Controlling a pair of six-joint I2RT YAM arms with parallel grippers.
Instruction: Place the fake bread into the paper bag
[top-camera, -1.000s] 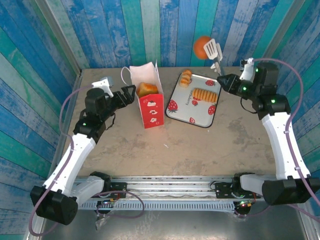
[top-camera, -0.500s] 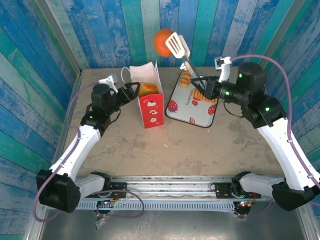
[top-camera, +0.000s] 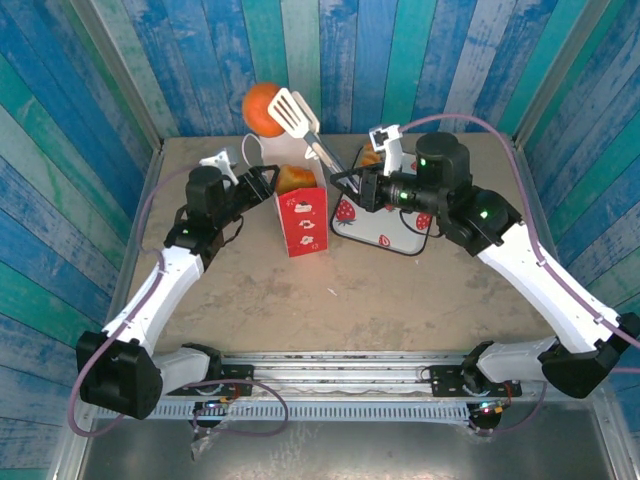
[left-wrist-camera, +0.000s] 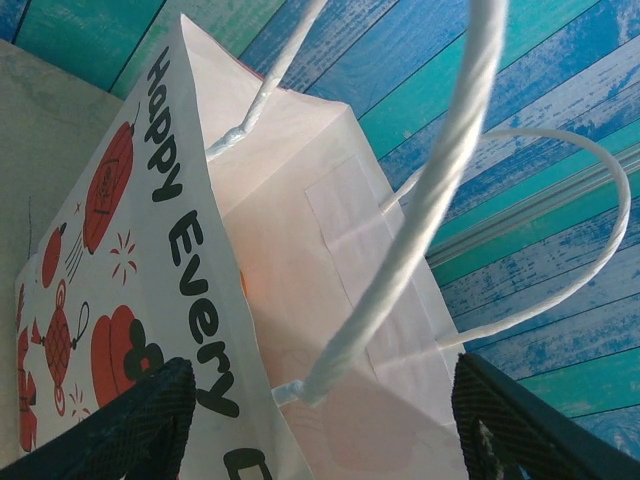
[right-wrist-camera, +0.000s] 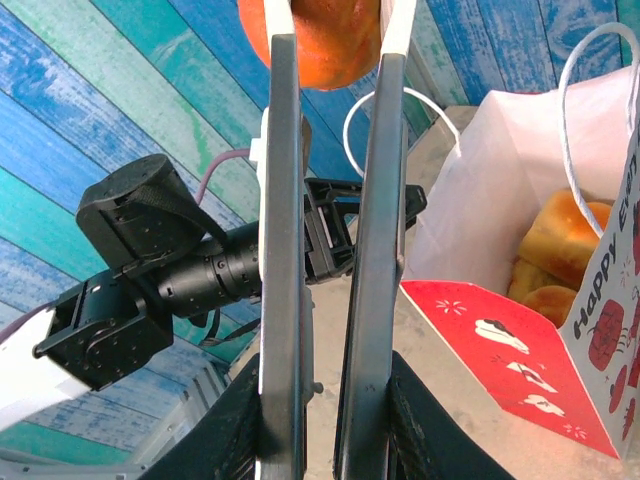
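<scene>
Before blue planks (top-camera: 400, 60), right fingers (right-wrist-camera: 235, 440) pinch tongs (right-wrist-camera: 280, 250) gripping a bun (right-wrist-camera: 320, 40) (left fingers (left-wrist-camera: 130, 425) spread astride the paper bag (left-wrist-camera: 300, 230)).

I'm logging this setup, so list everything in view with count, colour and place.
paper bag: one, white above red, standing left of the tray
bread in bag: at least two, golden, inside it
round bun: one, orange, raised in the tongs' tips
pastry: at least one, golden, tray's far end
tongs: one pair, white slotted heads, in right gripper
tray: one, white with strawberries, mid-table
table: one, beige
plank wall: blue and teal, behind
left gripper: one, black, open, astride the bag's rim
right gripper: one, black, shut on tongs
</scene>
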